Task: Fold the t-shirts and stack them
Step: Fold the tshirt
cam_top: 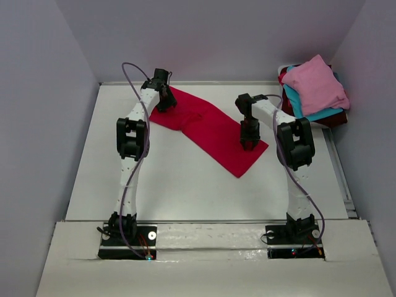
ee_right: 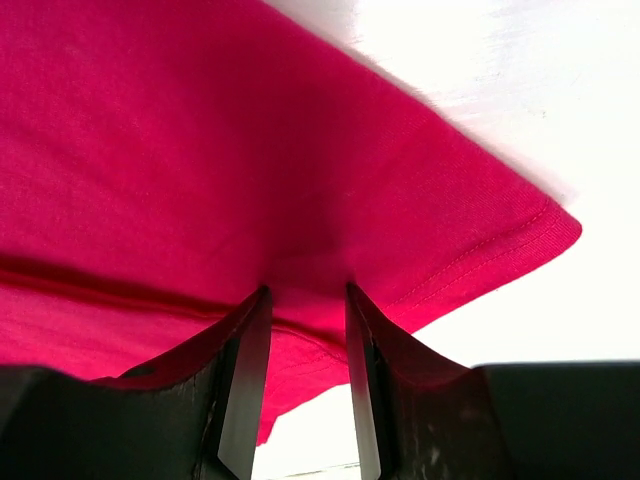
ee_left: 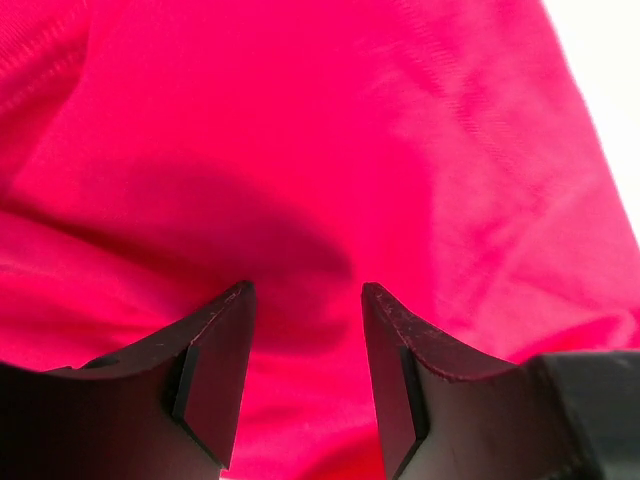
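Note:
A crimson-red t-shirt (cam_top: pixel 210 127) lies as a long folded strip, running diagonally from back left to front right on the white table (cam_top: pixel 173 185). My left gripper (cam_top: pixel 164 101) stands over its back-left end, open, and red cloth (ee_left: pixel 300 150) fills the left wrist view beyond the black fingertips (ee_left: pixel 232 310). My right gripper (cam_top: pixel 250 142) is at the front-right end, near the hemmed corner (ee_right: pixel 540 225). Its jaws stand apart with their tips (ee_right: pixel 258 310) pressed against the cloth (ee_right: pixel 200 150). A pile of other t-shirts sits at the back right: pink (cam_top: pixel 315 83) on top, teal (cam_top: pixel 304 111) and dark maroon (cam_top: pixel 337 119) below.
Grey walls close in the table on the left, back and right. The pile rests in a white container at the table's back-right corner. Both arm bases (cam_top: pixel 127 238) are bolted at the near edge.

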Tool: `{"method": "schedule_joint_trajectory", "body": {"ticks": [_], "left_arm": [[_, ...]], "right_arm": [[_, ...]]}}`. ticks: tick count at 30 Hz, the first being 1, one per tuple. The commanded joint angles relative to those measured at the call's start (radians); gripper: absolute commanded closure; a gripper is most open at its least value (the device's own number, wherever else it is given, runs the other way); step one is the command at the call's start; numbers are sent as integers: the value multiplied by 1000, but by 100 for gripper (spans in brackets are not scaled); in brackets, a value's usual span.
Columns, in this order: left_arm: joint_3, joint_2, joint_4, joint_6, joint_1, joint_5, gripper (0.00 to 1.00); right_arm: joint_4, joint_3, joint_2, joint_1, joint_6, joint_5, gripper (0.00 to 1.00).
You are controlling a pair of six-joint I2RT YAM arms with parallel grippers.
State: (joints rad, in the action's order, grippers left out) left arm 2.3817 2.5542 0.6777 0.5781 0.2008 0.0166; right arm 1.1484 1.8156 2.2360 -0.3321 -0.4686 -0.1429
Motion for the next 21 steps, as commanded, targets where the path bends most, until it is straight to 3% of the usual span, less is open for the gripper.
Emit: {"method": "schedule_joint_trajectory", "body": {"ticks": [1,10,21], "left_arm": [[-4,29,22,37,-4,3,43],[-15,52,40,49,-4,-6,43],[-24,58,66,16,-4,13,43]], "right_arm": [[-13,-13,2,7,15,-24,59],[-4,-48,4,7,19,20,63],[-19,-243,-104,-18,36,175,67]]}}
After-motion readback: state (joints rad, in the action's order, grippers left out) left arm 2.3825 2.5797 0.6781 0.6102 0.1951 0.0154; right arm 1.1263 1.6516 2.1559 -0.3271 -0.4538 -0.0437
